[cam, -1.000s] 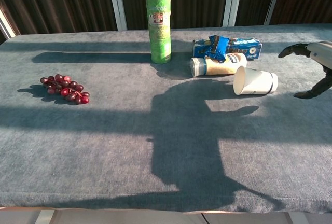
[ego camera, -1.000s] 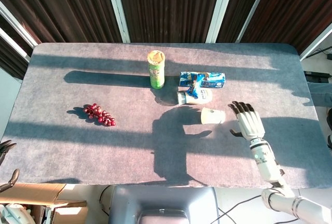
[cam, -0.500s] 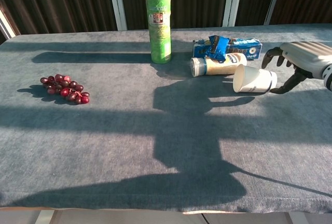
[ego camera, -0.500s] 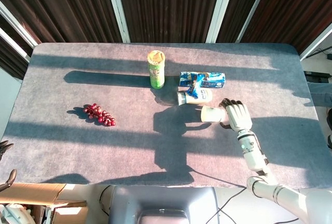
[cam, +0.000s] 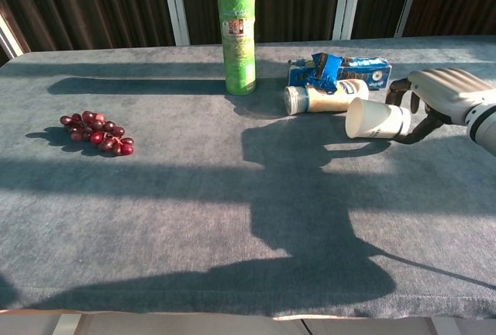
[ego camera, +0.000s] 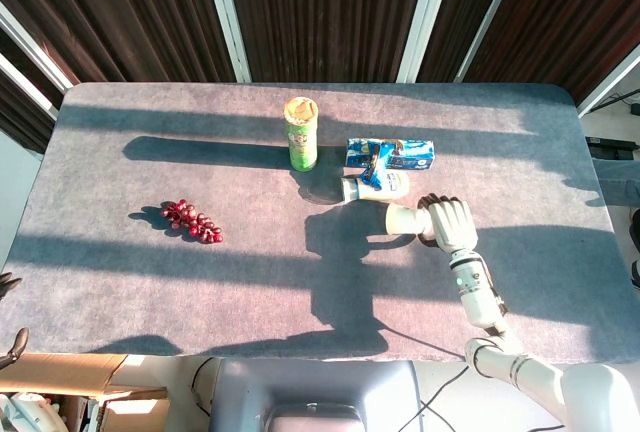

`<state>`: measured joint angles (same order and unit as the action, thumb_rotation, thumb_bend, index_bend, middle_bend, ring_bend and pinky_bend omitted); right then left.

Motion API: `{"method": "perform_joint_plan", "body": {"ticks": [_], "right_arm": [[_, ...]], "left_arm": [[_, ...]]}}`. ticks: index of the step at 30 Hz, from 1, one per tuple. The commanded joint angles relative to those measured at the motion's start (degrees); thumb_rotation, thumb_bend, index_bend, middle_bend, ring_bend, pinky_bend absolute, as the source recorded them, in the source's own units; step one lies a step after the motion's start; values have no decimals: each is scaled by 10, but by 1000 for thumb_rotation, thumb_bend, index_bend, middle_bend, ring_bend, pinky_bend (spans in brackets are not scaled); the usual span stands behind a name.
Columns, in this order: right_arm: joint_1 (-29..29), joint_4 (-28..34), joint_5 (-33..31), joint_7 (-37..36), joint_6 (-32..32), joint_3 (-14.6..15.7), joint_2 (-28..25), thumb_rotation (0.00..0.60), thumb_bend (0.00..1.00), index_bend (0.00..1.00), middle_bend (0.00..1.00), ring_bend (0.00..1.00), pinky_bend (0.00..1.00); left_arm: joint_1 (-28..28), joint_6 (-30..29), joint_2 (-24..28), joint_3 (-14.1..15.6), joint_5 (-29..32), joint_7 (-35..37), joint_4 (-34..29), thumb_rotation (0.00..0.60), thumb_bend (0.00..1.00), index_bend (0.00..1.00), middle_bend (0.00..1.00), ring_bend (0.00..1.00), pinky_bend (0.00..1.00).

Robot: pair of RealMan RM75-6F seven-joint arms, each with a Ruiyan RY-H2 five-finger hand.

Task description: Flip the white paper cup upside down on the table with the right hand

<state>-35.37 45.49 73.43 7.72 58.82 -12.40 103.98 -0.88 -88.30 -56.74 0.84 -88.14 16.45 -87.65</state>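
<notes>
The white paper cup (ego camera: 403, 219) (cam: 374, 119) lies on its side on the grey table (ego camera: 250, 282), mouth pointing toward the left of the view. My right hand (ego camera: 450, 222) (cam: 442, 91) is at the cup's closed end. Its fingers curl over the top of the base and the thumb hooks under it, gripping the cup. Only dark fingertips of my left hand (ego camera: 8, 282) show at the head view's left edge, off the table; their pose is unclear.
A cream bottle (ego camera: 378, 187) (cam: 322, 98) lies just behind the cup, with a blue packet (ego camera: 392, 154) (cam: 341, 70) behind that. A green chips can (ego camera: 300, 134) (cam: 239, 39) stands mid-table. Red grapes (ego camera: 192, 220) (cam: 97, 133) lie far to the left.
My right hand moved from open beside the cup onto its closed end and curled its fingers around it. The cup shifted slightly to the left.
</notes>
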Motion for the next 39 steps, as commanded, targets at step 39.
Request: {"method": "perform_joint_plan", "body": {"ticks": [39], "right_arm": [[-42,344,278,758,-8,140,-236,600,548,671,538,498,579]], "left_arm": [[-3,-8,3,2,-11,-8,-19,600,427,171,99,17,210]]}}
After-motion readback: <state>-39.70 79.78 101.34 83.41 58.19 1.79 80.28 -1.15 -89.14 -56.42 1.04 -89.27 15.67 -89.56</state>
